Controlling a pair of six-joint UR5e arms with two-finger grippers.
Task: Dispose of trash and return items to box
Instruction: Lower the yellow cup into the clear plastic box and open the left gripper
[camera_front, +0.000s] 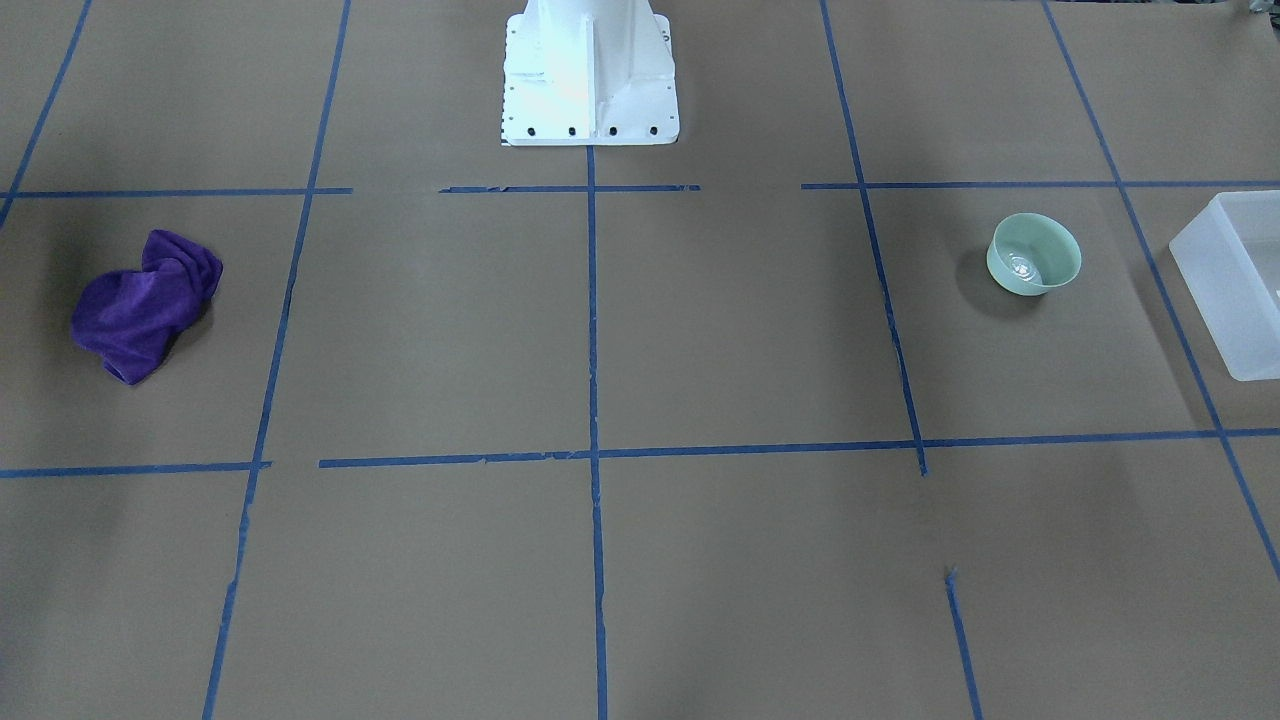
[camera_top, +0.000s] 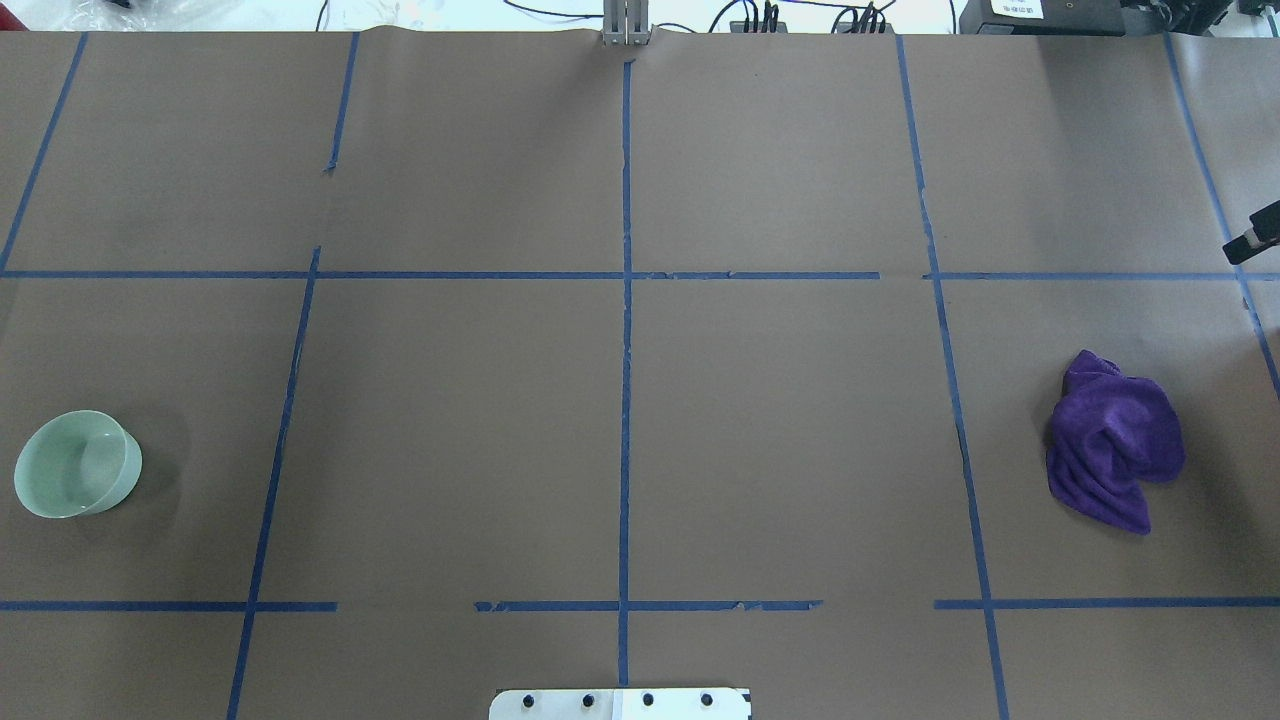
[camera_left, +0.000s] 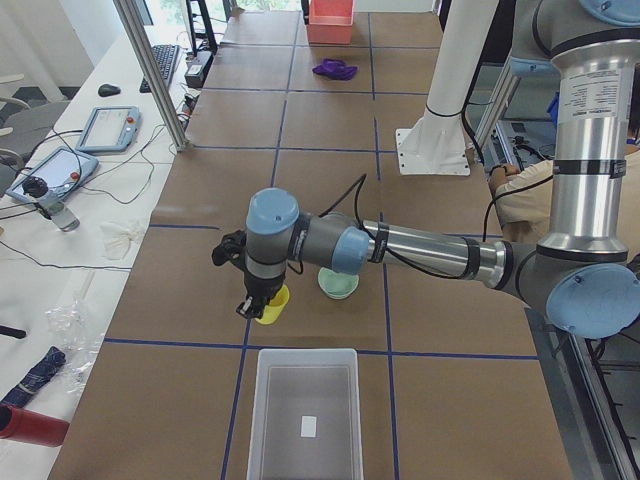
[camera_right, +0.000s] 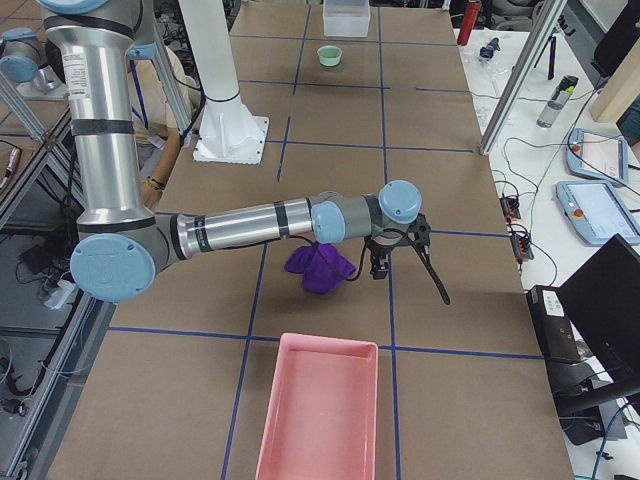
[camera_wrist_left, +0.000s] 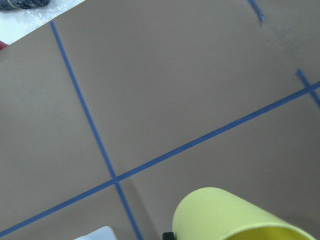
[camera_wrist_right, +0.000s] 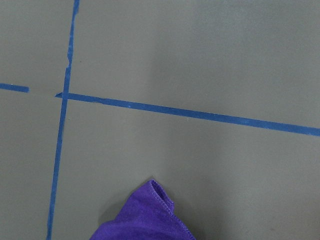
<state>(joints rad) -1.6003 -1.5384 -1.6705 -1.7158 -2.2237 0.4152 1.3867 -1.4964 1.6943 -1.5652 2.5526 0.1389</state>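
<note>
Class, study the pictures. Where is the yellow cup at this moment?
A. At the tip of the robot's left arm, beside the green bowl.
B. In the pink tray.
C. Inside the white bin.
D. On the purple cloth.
A: the exterior left view shows the yellow cup at the left gripper, close beside the green bowl and outside the white bin, which holds no cup.

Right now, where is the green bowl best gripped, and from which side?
Probably the bowl by its rim, from straight above, one finger inside and one outside: it stands upright, mouth up, thin-walled, with nothing touching it.
</note>
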